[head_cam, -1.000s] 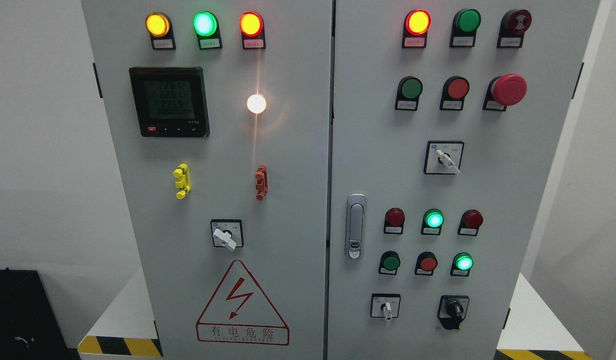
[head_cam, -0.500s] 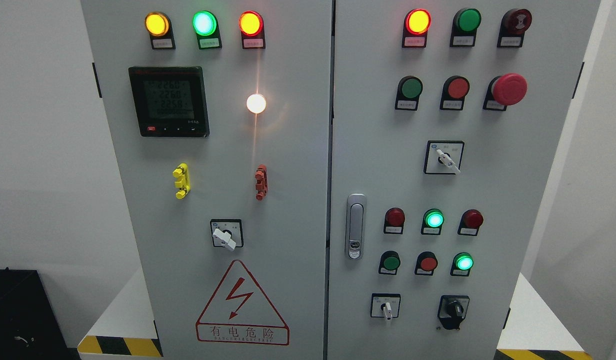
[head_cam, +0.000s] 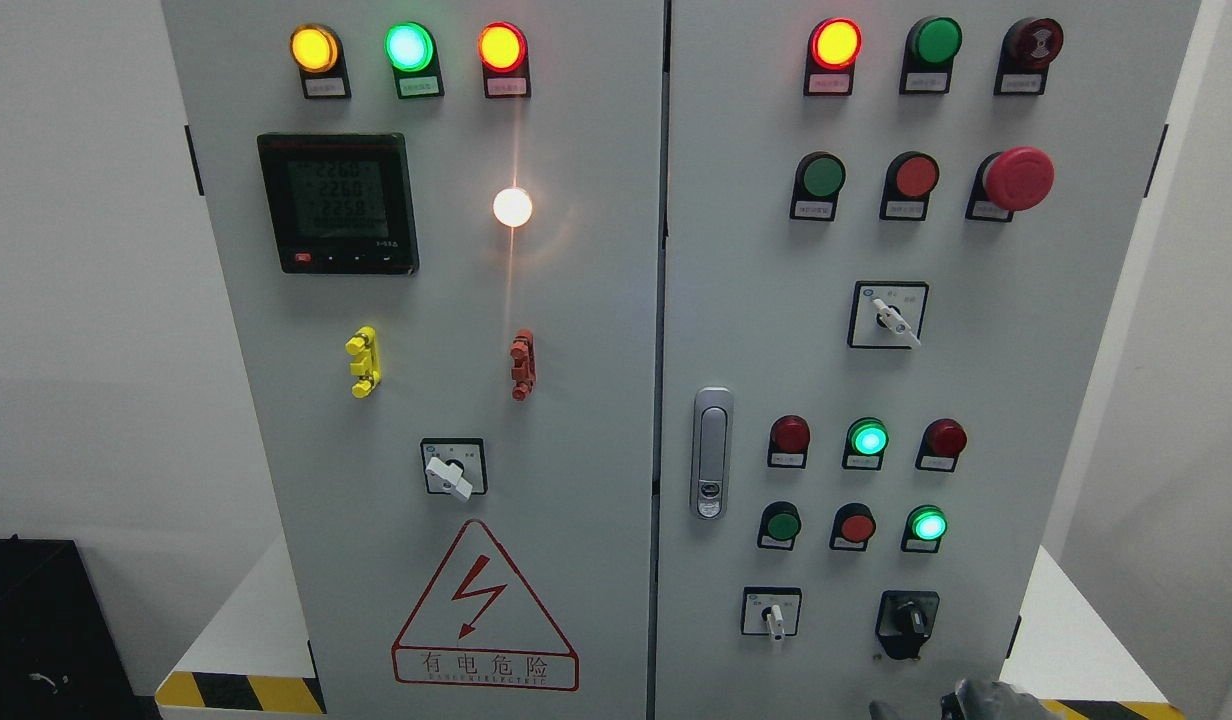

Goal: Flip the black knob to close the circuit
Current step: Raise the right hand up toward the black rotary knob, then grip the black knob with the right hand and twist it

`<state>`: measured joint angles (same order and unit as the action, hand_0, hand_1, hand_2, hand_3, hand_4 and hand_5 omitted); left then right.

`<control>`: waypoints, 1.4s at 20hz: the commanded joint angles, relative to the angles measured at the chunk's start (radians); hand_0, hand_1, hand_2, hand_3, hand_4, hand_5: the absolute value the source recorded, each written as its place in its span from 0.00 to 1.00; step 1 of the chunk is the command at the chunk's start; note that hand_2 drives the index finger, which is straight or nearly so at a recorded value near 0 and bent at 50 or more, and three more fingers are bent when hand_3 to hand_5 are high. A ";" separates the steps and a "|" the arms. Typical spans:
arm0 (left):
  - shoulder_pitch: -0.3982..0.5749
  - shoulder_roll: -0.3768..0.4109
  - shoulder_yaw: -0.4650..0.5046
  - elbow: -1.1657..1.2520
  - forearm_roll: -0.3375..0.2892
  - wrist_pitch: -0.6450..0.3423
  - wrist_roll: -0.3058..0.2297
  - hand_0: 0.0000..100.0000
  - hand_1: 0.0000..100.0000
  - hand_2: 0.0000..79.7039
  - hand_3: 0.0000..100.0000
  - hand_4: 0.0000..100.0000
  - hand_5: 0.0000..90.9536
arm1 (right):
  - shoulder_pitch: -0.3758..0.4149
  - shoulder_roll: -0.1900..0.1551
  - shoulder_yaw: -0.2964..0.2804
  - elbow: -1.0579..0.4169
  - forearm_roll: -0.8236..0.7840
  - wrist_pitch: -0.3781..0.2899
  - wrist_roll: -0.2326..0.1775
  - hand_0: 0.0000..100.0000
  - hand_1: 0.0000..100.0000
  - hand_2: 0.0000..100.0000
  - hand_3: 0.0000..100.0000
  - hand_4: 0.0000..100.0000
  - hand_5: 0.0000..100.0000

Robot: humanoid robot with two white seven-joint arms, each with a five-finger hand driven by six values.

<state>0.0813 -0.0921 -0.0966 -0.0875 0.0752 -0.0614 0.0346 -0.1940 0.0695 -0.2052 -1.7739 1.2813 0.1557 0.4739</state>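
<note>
1. Head view: the black knob (head_cam: 908,622) sits low on the right door of the grey cabinet (head_cam: 576,330), in its bottom row, on a black square plate; its handle points roughly downward, slightly tilted.
2. Just below and right of it, at the picture's bottom edge, the tips of the right robot hand (head_cam: 981,697) show as dark, glossy fingers, apart from the knob and touching nothing visible. Too little of it shows to tell whether the fingers are spread or curled.
3. Left of the knob in the same row is a white selector switch (head_cam: 772,615) pointing down.
4. Above them are two rows of round buttons, with two green lamps lit (head_cam: 867,438).
5. Further left, a silver door handle (head_cam: 712,452) stands by the seam between the doors.
6. On the left door are a red warning triangle (head_cam: 484,610), another white selector, and a digital meter (head_cam: 338,203) higher up.
</note>
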 commanded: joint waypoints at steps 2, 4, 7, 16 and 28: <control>0.000 0.000 0.000 0.000 0.000 0.000 0.001 0.12 0.56 0.00 0.00 0.00 0.00 | -0.051 0.003 -0.003 -0.018 0.039 0.008 0.008 0.00 0.00 0.91 1.00 0.92 0.92; 0.000 0.000 0.000 0.000 0.000 0.000 0.001 0.12 0.56 0.00 0.00 0.00 0.00 | -0.059 0.003 0.000 -0.009 0.046 0.010 0.008 0.00 0.00 0.91 1.00 0.92 0.92; 0.000 0.000 0.000 0.000 0.000 0.000 0.001 0.12 0.56 0.00 0.00 0.00 0.00 | -0.068 0.001 -0.003 0.021 0.053 0.019 0.006 0.00 0.00 0.91 1.00 0.92 0.92; 0.000 0.000 0.000 0.000 0.000 0.000 0.001 0.12 0.56 0.00 0.00 0.00 0.00 | -0.081 0.001 -0.003 0.067 0.073 0.033 -0.003 0.00 0.00 0.90 1.00 0.92 0.92; 0.000 0.000 0.000 0.000 0.000 0.000 0.001 0.12 0.56 0.00 0.00 0.00 0.00 | -0.104 -0.002 -0.036 0.080 0.072 0.042 -0.004 0.00 0.00 0.90 1.00 0.92 0.92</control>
<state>0.0813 -0.0921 -0.0966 -0.0874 0.0752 -0.0614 0.0347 -0.2906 0.0695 -0.2191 -1.7114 1.3524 0.1965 0.4686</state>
